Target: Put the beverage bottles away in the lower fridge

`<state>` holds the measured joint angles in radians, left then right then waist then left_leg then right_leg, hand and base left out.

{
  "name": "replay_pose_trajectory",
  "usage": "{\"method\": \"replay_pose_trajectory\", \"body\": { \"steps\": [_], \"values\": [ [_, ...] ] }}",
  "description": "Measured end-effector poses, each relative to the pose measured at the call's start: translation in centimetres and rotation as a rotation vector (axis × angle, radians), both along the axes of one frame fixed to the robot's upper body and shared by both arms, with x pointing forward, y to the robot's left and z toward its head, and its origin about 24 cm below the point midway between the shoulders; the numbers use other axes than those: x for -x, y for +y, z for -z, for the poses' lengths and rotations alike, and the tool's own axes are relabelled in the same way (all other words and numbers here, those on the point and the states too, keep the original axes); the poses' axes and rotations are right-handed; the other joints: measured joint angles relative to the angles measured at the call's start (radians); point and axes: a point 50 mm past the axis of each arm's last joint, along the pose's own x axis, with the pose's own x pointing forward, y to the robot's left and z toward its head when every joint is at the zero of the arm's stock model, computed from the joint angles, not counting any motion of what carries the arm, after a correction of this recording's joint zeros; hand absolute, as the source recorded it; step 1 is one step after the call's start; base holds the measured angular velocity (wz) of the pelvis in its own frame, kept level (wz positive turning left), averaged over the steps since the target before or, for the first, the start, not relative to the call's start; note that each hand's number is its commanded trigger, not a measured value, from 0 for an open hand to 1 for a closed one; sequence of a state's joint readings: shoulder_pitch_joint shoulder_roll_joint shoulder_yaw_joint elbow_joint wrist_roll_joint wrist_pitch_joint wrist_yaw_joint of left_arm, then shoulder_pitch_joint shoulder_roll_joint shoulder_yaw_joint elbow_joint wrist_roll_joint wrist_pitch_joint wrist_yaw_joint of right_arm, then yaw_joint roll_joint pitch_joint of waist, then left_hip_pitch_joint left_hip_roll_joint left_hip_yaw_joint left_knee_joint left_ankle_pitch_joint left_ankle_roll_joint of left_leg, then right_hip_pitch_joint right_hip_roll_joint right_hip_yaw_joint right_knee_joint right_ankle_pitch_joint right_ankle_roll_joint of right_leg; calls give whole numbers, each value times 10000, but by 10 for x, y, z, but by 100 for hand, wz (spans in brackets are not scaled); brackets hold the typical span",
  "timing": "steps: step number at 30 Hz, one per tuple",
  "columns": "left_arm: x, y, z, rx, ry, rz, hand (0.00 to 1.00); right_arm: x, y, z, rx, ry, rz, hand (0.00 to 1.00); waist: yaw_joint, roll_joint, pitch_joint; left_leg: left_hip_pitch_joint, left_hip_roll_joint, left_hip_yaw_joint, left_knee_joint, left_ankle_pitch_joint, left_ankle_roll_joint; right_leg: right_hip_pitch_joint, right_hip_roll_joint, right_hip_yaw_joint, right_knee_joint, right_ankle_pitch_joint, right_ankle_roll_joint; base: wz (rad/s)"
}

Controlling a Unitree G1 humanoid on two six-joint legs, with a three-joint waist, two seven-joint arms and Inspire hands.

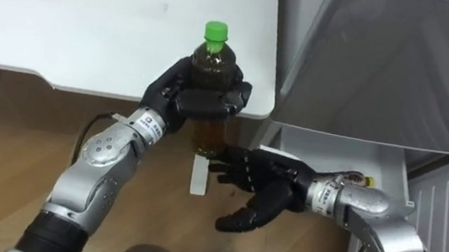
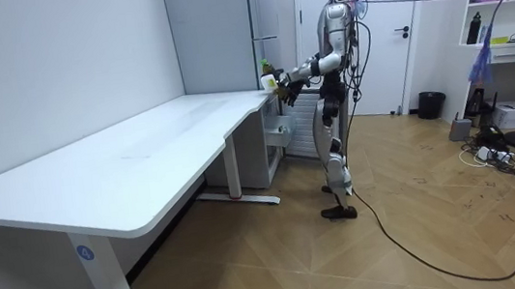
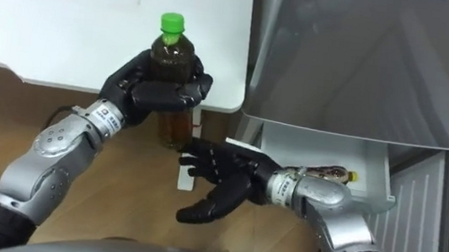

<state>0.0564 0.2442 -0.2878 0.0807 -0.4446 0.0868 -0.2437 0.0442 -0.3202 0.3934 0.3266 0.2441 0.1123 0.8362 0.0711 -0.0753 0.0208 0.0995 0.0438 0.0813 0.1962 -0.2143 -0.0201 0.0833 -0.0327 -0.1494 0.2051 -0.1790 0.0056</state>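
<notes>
A brown tea bottle (image 1: pixel 213 61) with a green cap is held upright over the near edge of the white table (image 1: pixel 93 18). My left hand (image 1: pixel 198 98) is shut on its middle, fingers wrapped round the front. My right hand (image 1: pixel 263 194) hangs open just below and to the right of the bottle's base, palm down, fingers spread, touching nothing that I can make out. In the room view I stand at the table's far end beside the grey fridge (image 2: pixel 225 31), with the bottle (image 2: pixel 266 69) held out in front of me.
The grey fridge door (image 1: pixel 400 70) fills the upper right. Below it a white lower compartment (image 1: pixel 348 153) stands open, with a brownish thing (image 3: pixel 330 170) with a yellow end lying in it. Wooden floor (image 1: pixel 2 143) lies under the table's edge.
</notes>
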Motion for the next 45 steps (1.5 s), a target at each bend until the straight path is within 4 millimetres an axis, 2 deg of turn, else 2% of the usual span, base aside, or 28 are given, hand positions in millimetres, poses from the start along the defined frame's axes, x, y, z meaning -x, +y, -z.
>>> {"method": "replay_pose_trajectory", "body": {
  "steps": [5,9,19,22,26,38,40,42,45],
  "values": [
    [4,1,9,-57,354,461,100,6,-1,4,112,499,-343,0,165,-154,-2,-31,0,6,35,0,0,6,-1,-9,14,6,-10,0],
    [6,1,10,-239,356,787,100,9,-1,5,95,692,-563,0,198,-226,-36,-97,-4,-7,113,-4,5,-3,-11,-47,14,7,-10,2],
    [10,-2,15,-337,523,1144,100,18,6,4,-347,1093,-1315,0,155,21,-28,-367,11,-5,161,-5,4,-338,-8,-9,190,12,-19,0],
    [13,-3,21,-396,774,1207,100,21,9,4,-574,1318,-1696,0,132,22,-31,-364,10,-7,177,-6,4,-339,-5,0,192,12,-19,0],
    [24,-12,36,-481,1458,1896,100,16,22,-11,-1953,994,-1816,0,57,21,-35,-361,9,-31,254,-5,4,-333,-8,-5,193,13,-21,1],
    [30,-14,42,310,2135,2230,100,23,19,-8,-2209,1633,-1885,0,-110,27,-49,-427,12,-33,293,-7,4,-350,-13,-25,236,17,-26,1],
    [30,-14,41,506,2182,2243,100,23,17,-8,-2255,1728,-1851,0,-113,60,-65,-375,12,-23,292,-6,4,-350,-16,-8,269,17,-26,0],
    [33,-14,45,652,2394,2271,100,24,16,-8,-2216,1824,-1937,0,-112,144,-128,-340,9,-9,269,-6,4,-347,-21,8,331,16,-26,0],
    [36,-13,51,794,2768,2220,100,26,17,-6,-2144,1998,-2042,0,-115,220,-150,-340,9,-3,265,-5,5,-344,-20,8,338,14,-28,0]
  ]
}}
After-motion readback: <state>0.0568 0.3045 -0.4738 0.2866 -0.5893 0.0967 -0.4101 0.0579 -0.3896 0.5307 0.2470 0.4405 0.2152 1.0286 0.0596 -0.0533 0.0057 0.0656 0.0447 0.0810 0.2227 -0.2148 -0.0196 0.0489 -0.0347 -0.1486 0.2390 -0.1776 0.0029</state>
